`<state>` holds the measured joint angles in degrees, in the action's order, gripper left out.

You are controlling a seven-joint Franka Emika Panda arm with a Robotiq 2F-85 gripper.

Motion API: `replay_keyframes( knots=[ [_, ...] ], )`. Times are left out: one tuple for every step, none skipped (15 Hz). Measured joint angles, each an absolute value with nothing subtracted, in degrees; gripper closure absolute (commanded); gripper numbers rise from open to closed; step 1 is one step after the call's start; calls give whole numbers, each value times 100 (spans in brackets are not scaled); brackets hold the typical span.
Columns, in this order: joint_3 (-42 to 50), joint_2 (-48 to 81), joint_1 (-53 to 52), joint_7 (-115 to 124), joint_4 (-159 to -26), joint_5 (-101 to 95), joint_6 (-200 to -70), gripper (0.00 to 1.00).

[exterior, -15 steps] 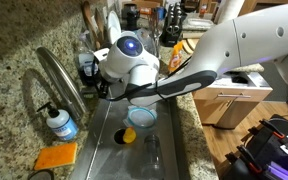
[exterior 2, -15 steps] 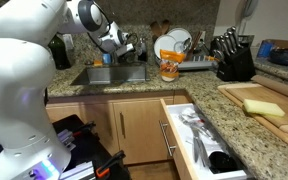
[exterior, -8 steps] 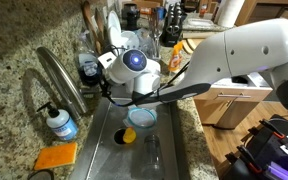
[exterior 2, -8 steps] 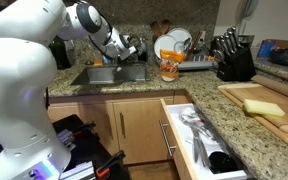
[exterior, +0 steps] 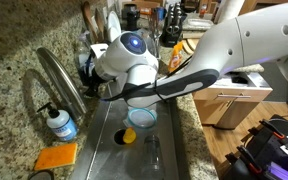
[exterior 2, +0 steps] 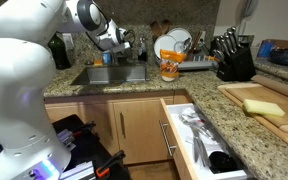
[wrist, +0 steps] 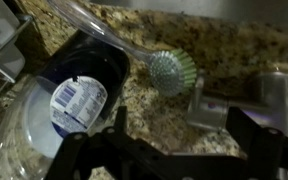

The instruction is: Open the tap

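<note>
The tap (exterior: 58,82) is a tall brushed-steel gooseneck at the sink's back edge in an exterior view. In the wrist view the tap's steel handle, a lever with a red and blue mark, is next to a steel cylinder (wrist: 275,93). My gripper (wrist: 184,132) is open, and its dark fingers (wrist: 121,127) stand either side of that lever without touching it. In both exterior views the gripper (exterior: 90,70) (exterior 2: 130,44) is low behind the sink, near the tap's base. The tap's base shows beside the gripper in the first exterior view.
A clear soap bottle with a black pump (exterior: 59,122) and an orange sponge (exterior: 56,155) sit by the sink. A blue bowl (exterior: 141,116) lies in the basin. A dish brush (wrist: 171,70) and a labelled clear bottle (wrist: 78,102) lie close to the gripper. A drawer (exterior 2: 197,138) stands open.
Half a second ago the wrist was a little lower. It is now a little higher, still near the tap's base, as it was one second ago.
</note>
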<state>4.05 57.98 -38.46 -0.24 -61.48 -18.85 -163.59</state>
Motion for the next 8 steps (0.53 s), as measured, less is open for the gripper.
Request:
replay_keyframes(
  knots=[
    [307, 5704, -3811, -24, -6166, -1823, -16343, 0],
    [259, 5642, -3784, -24, -6186, -1800, -16333, 0],
    [235, 5602, -3763, -24, -6220, -1791, -16330, 0],
    [222, 5597, -3745, -24, -6239, -1788, -16330, 0],
    [221, 5604, -3743, -20, -6240, -1789, -16334, 0],
    [186, 5608, -3725, -17, -6239, -1747, -16334, 0],
    [90, 5615, -3680, -21, -6239, -1668, -16333, 0],
    [-48, 5625, -3603, -32, -6240, -1566, -16325, 0]
  ],
)
